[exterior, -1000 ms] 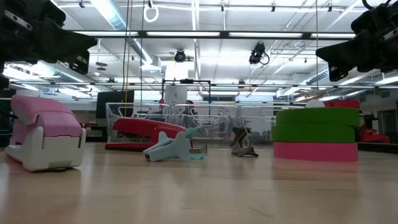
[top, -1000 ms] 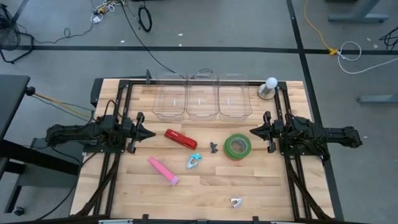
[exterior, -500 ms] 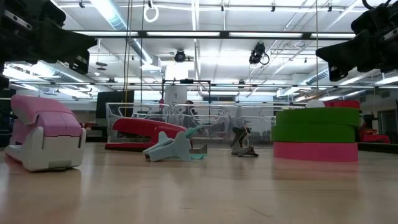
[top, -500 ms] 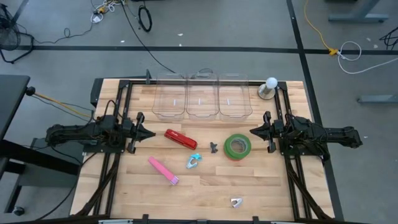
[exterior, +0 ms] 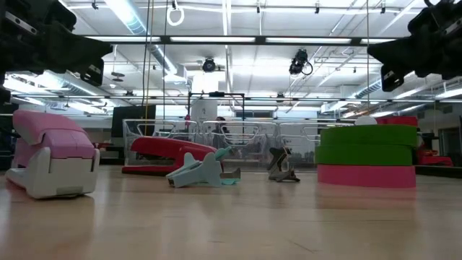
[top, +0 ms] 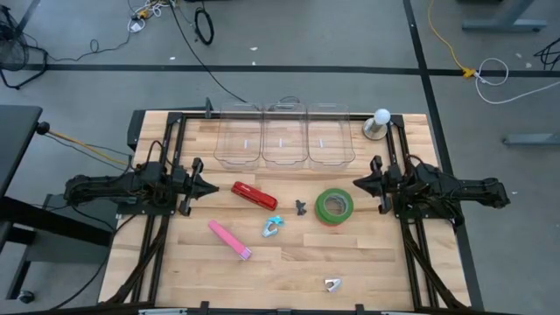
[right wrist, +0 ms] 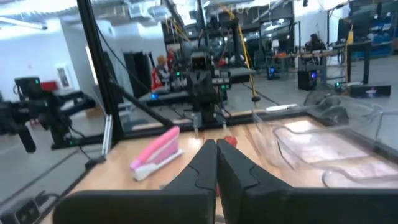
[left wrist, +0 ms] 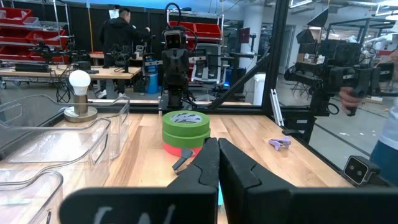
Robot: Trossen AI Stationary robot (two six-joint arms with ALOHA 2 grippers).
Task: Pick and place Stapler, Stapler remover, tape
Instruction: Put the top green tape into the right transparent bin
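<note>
High view shows the tape (top: 333,205), a green roll stacked on a red one, lying flat right of the table's (top: 367,271) centre; just beside it on the left sits a small dark stapler remover (top: 301,207); a teal stapler remover (top: 271,228) lies nearer the front edge; the red stapler (top: 254,195) lies left of centre and the pink stapler (top: 230,240) nearer the front-left; a third small remover (top: 332,284) rests by the front edge; three clear bins (top: 284,136) line the back edge beside a lamp bulb (top: 378,123); the left gripper (top: 210,187) hovers at the left side, fingers pressed together, holding nothing; the right gripper (top: 357,185) hovers just right of the tape, likewise closed and empty.
</note>
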